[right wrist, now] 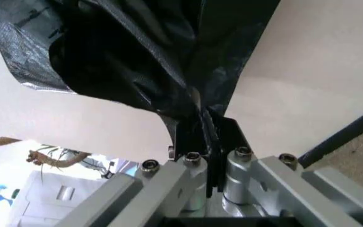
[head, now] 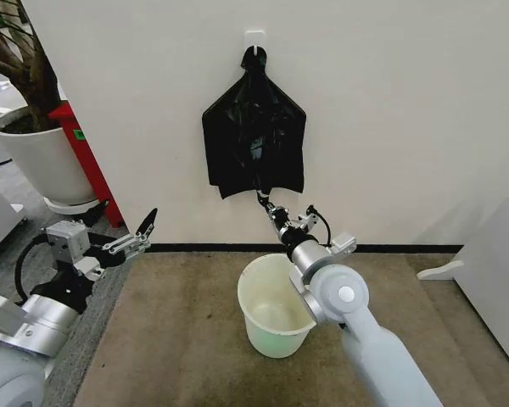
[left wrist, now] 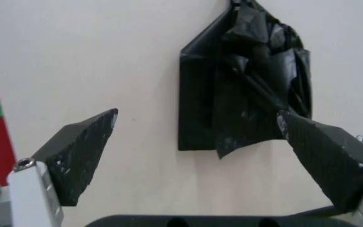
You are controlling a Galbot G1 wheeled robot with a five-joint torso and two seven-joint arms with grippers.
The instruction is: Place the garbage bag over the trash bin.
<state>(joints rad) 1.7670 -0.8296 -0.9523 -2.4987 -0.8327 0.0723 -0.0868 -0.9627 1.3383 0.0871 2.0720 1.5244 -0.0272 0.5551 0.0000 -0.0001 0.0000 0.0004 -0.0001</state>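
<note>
The garbage bag (head: 256, 140), crinkled glossy black plastic, hangs against the wall in front of a flat black bundle (head: 220, 170) on a hook (head: 254, 38). My right gripper (head: 264, 200) is shut on the bag's lowest tip, just above and behind the trash bin (head: 271, 318), a white translucent bucket standing open on the floor. In the right wrist view the pinched bag (right wrist: 137, 61) rises out of the closed gripper (right wrist: 200, 120). My left gripper (head: 141, 234) is open at the left, apart from the bag (left wrist: 263, 80) and the bundle (left wrist: 197, 109), with its fingers (left wrist: 83, 151) spread wide.
A large white plant pot (head: 38, 161) with a tree stands at the far left beside a red stand (head: 81, 153). White furniture (head: 496, 271) lies at the right. The bin rests on a brown mat (head: 178, 331) by the wall.
</note>
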